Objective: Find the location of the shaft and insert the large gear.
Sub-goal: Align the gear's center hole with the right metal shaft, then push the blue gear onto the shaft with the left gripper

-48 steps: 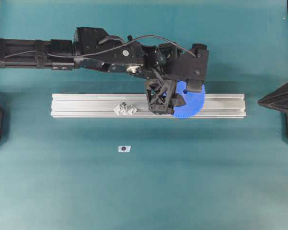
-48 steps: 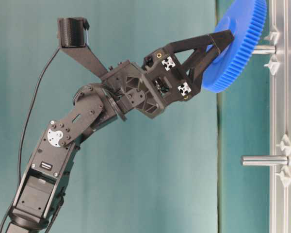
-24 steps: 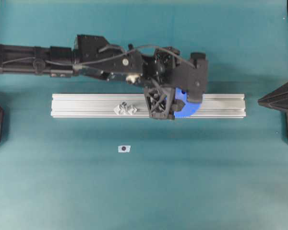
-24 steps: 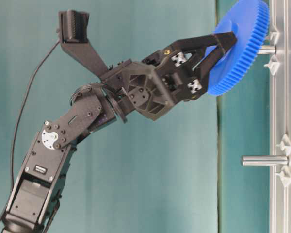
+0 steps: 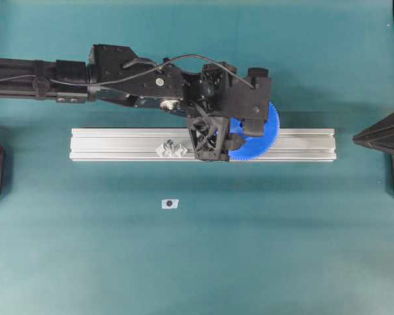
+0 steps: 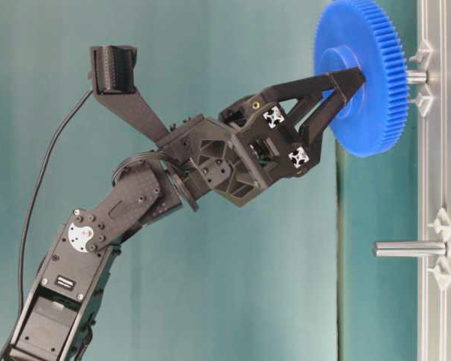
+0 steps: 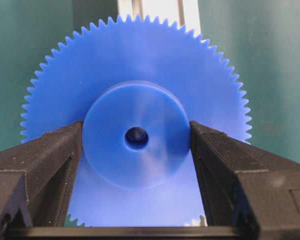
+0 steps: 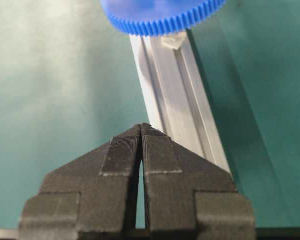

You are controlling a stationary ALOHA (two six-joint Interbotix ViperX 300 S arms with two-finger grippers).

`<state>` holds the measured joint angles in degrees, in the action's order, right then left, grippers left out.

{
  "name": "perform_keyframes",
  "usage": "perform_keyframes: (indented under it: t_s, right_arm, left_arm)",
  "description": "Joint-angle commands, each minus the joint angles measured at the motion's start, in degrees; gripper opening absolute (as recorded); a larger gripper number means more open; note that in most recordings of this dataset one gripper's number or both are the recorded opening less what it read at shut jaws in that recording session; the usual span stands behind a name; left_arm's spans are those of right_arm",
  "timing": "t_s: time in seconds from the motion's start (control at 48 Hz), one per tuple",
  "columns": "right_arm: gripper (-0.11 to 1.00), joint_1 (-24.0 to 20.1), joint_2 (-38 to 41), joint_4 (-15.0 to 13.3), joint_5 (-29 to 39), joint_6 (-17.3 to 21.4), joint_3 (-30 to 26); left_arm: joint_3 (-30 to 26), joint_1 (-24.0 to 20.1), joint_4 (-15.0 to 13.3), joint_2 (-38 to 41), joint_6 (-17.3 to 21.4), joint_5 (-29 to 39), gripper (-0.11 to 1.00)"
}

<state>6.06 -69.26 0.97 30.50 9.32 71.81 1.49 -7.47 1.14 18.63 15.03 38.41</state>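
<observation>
The teal worktop [image 5: 197, 262] carries a long aluminium rail [image 5: 118, 144] that runs left to right under the left claw [image 5: 231, 139]. The left arm [image 5: 118, 75] reaches in from the left edge of the overhead view and ends over the middle of the rail.

The left claw grips the large gear [image 6: 364, 75]. In the left wrist view its two black fingers [image 7: 50, 160] press on opposite sides of the raised round hub, with the centre hole showing midway between them and the toothed rim spreading well past both fingers. In the table-level view the gear's flat face is turned toward the rail, beyond the fingertips.

The shaft [image 6: 416, 77] pokes out from behind the gear on the side away from the claw, between two small clear brackets [image 6: 422, 54] on the rail. How far the gear sits on the shaft cannot be told. A second peg [image 6: 410, 248] stands bare on the same rail, well off to the side of the claw, with its own clear brackets [image 5: 171, 149].

The right claw [image 8: 141, 131] has its ridged fingers pressed together with nothing between them, hovering over the worktop; the rail runs away ahead of it and the gear's blue rim lies at its far end.

A small white tag with a dark dot [image 5: 169, 203] lies on the worktop, apart from the rail.
</observation>
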Motion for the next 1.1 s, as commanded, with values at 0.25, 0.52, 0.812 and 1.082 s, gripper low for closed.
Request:
perform_keyframes:
  t_s: [0.25,0.52,0.812,1.082]
  right_arm:
    - [0.06,0.1,0.4,0.0,-0.5,0.6,-0.6]
    - [0.06,0.2,0.4,0.0,-0.5,0.7,-0.4]
    - [0.06,0.1,0.4,0.0,-0.5,0.7,-0.4]
    - [0.06,0.1,0.4,0.0,-0.4,1.1,-0.4]
  left_arm:
    - [-4.4,0.1,0.2,1.1,1.4,-1.0,0.72]
    - [-3.6,0.0,0.2,1.0,1.5,-0.4,0.72]
    - [-5.1,-0.3,0.2,1.5,1.8,-0.7,0.75]
    - [-6.2,-1.0,0.1,1.5,1.8,-0.4,0.82]
